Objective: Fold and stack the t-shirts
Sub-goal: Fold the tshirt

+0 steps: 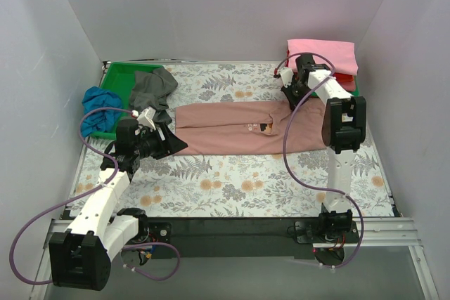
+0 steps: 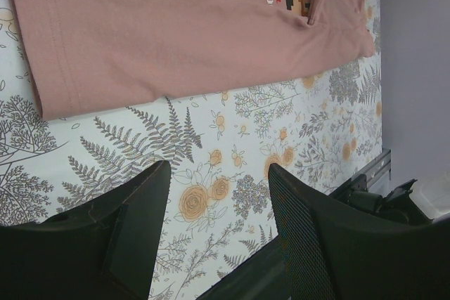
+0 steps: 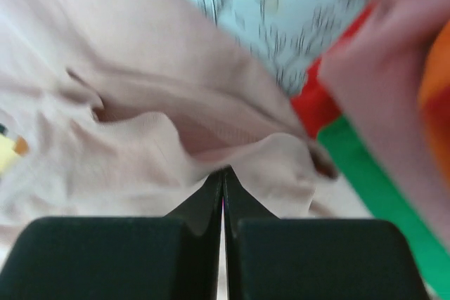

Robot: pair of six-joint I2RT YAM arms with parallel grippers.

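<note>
The right wrist view shows the right end effector (image 3: 223, 171) clamped on the dusty tee's (image 3: 105, 138) edge. The left end effector (image 2: 218, 170) stands apart, empty, near its hem. From above, more than five tees: dusty tee mid-tabletop (image 1: 232, 187), pink tee (image 1: 323, 54) over red tee (image 1: 346, 81) and others, grey tee (image 1: 153, 88) and blue tee (image 1: 97, 112) at the tray (image 1: 121, 75).

More than five t-shirts are showing, among them one dusty-pink t-shirt (image 1: 232, 130), one grey t-shirt (image 1: 152, 88), one blue t-shirt (image 1: 98, 107), one pink t-shirt (image 1: 323, 53) and one red t-shirt (image 1: 344, 79), while one green tray (image 1: 123, 74), one floral table covering (image 1: 232, 180) and two robot arms, the left arm (image 1: 105, 194) and the right arm (image 1: 341, 138), are sharing the scene.
</note>
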